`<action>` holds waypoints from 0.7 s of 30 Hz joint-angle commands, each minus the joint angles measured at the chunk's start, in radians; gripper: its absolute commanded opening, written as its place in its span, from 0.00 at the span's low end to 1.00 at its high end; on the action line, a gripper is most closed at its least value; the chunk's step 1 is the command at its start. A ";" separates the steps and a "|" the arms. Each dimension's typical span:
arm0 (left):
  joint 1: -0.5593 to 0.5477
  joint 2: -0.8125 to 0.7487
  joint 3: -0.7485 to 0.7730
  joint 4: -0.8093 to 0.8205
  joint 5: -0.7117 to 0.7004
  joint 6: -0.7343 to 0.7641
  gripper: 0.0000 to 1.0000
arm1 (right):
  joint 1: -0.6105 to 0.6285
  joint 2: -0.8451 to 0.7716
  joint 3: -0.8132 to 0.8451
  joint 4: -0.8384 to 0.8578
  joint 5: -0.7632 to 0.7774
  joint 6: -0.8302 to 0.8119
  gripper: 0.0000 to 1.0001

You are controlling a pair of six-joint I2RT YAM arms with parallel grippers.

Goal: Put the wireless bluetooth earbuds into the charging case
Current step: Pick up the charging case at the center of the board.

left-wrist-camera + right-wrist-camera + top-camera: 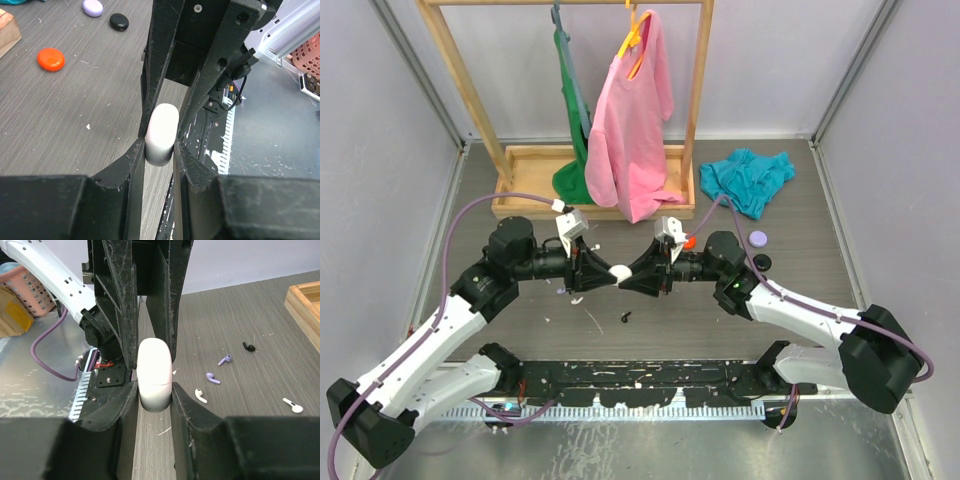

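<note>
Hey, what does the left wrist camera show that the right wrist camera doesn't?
Only the left wrist view: three small round cases on the table, the orange case, lilac case and black case. Only the right wrist view: loose buds lying on the table, two lilac earbuds, a black earbud and two white earbuds, plus a corner of the wooden tray. Both: the white charging case pinched between the left gripper and the right gripper.

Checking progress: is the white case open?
No; the case shows only a thin closed seam between lid and body.
</note>
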 commanded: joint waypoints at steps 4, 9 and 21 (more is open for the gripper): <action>-0.004 -0.047 0.039 0.030 -0.016 0.011 0.06 | -0.003 0.000 0.017 0.079 -0.010 0.015 0.20; -0.004 -0.074 0.012 0.054 -0.043 0.000 0.26 | -0.002 -0.009 -0.008 0.143 -0.004 0.037 0.14; -0.004 -0.049 -0.002 0.070 -0.072 -0.012 0.56 | -0.003 -0.006 -0.036 0.227 0.021 0.058 0.13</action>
